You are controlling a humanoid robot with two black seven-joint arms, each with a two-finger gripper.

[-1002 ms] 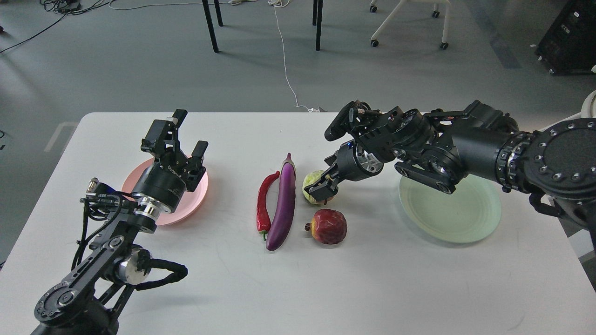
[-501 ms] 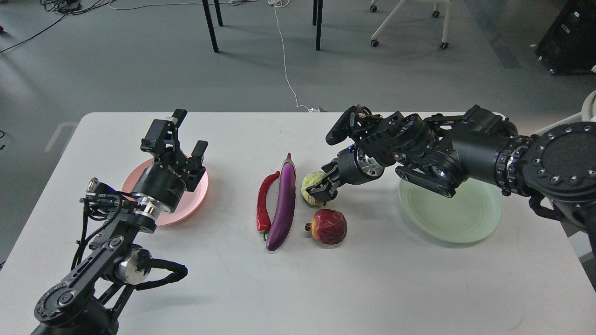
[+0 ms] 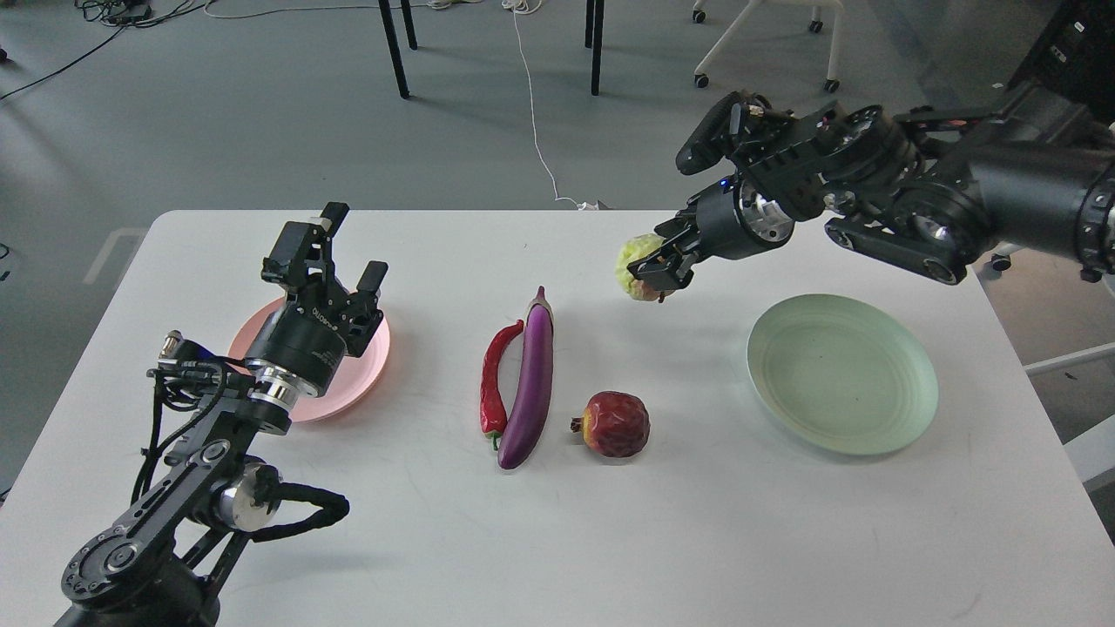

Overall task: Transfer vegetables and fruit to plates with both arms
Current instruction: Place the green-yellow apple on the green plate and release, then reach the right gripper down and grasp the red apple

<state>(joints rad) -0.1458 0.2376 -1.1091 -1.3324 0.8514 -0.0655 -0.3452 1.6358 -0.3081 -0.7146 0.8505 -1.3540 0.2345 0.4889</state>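
My right gripper (image 3: 655,272) is shut on the yellow-green fruit (image 3: 634,266) and holds it in the air above the table, up and left of the pale green plate (image 3: 842,373). The dark red fruit (image 3: 616,424) lies on the table near the middle. The purple eggplant (image 3: 532,379) and the red chili pepper (image 3: 494,379) lie side by side to its left. My left gripper (image 3: 344,248) is open and empty above the pink plate (image 3: 361,376).
The white table (image 3: 610,540) ends at a far edge just behind the held fruit. Chair and table legs (image 3: 396,48) and a white cable (image 3: 536,131) are on the grey floor beyond.
My right gripper closed on the yellow-green fruit and lifted it off the table, up and to the right. The left arm has not moved.
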